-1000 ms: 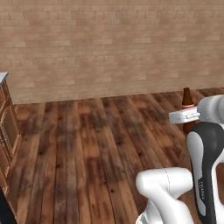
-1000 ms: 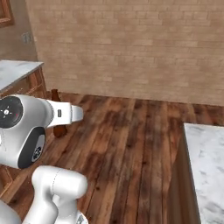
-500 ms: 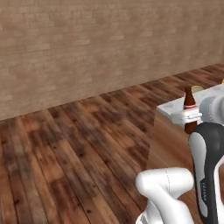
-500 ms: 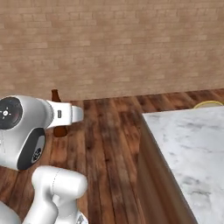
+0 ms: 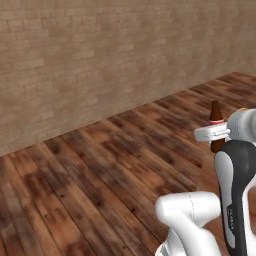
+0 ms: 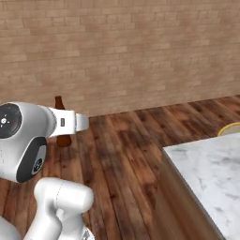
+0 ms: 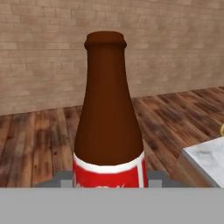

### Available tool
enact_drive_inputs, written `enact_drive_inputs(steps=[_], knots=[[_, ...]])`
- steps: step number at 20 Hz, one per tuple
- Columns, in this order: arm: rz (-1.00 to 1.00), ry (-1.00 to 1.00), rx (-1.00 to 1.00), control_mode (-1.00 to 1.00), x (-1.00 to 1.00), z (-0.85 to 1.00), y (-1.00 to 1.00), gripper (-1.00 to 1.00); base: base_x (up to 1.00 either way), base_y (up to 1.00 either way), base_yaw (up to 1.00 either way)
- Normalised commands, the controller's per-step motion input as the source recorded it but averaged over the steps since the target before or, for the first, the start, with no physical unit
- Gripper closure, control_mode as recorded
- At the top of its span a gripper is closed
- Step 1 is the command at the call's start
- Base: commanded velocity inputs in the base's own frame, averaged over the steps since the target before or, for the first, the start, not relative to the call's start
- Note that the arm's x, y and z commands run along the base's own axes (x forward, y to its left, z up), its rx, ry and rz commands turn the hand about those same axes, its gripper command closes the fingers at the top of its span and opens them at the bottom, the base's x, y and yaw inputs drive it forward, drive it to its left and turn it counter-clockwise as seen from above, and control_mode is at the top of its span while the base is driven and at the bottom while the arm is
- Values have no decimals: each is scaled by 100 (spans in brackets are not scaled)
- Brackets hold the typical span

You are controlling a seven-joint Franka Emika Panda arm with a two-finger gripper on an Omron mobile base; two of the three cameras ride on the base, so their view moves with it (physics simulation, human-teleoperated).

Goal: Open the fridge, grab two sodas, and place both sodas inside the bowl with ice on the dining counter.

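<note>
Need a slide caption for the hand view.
Claw holding upright brown soda bottle, brick wall behind, marble counter corner at right.

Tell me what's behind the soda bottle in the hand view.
Behind the soda bottle: brick wall, wooden floor, marble counter corner. The bottle covers whatever lies directly behind it.

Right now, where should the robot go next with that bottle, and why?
Probably drive on toward the marble counter. The gripper holds the bottle upright, but the counter sits off to the right and only the rim of what looks like a bowl is in sight.
</note>
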Motion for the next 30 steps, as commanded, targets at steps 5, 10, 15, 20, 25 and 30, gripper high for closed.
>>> enact_drive_inputs(steps=[5,10,15,20,25,30], knots=[[0,0,0,100,0,0,0,100,80,66,-43],[0,0,0,100,0,0,0,100,56,54,-50],[0,0,0,100,0,0,0,100,55,55,-50],[0,0,0,100,0,0,0,100,70,64,-46],[0,0,0,100,0,0,0,100,75,65,-45],[0,0,0,100,0,0,0,100,87,70,-41]])
